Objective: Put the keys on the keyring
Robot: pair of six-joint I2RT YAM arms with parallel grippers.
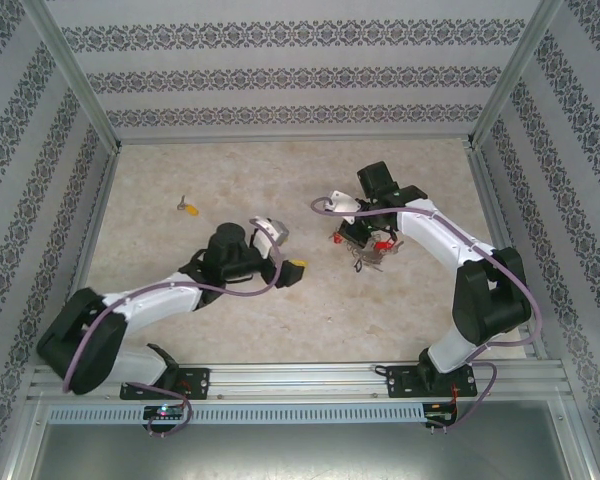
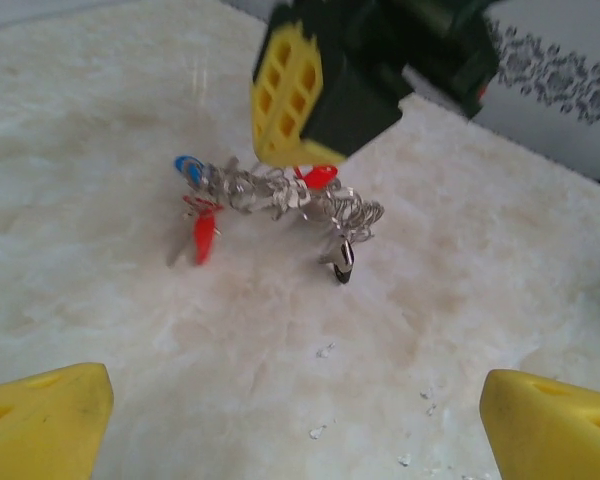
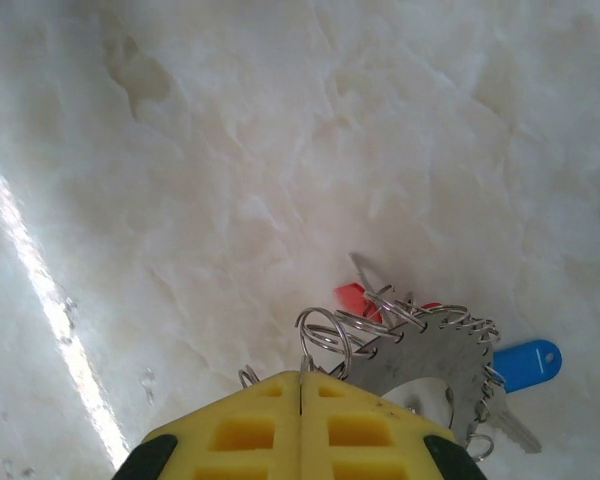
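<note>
The keyring [image 3: 435, 350] is a grey metal disc fringed with small wire rings, silver keys and red, blue and black tags. My right gripper [image 3: 300, 385] is shut on its edge and holds it well above the table [image 1: 280, 190]. In the left wrist view the keyring [image 2: 280, 195] hangs under the right gripper [image 2: 295, 150]. My left gripper [image 2: 300, 430] is open with nothing between its yellow fingertips [image 2: 40, 415], a short way left of the keyring [image 1: 368, 255]. One key with a yellow head [image 1: 188, 207] lies on the table, far left of the left gripper [image 1: 288, 247].
The marble-patterned table is fenced by patterned walls with metal posts [image 1: 75, 75]. Small white flecks [image 2: 325, 350] dot the surface ahead of the left gripper. A metal rail [image 1: 300, 378] runs along the near edge, by the arm bases.
</note>
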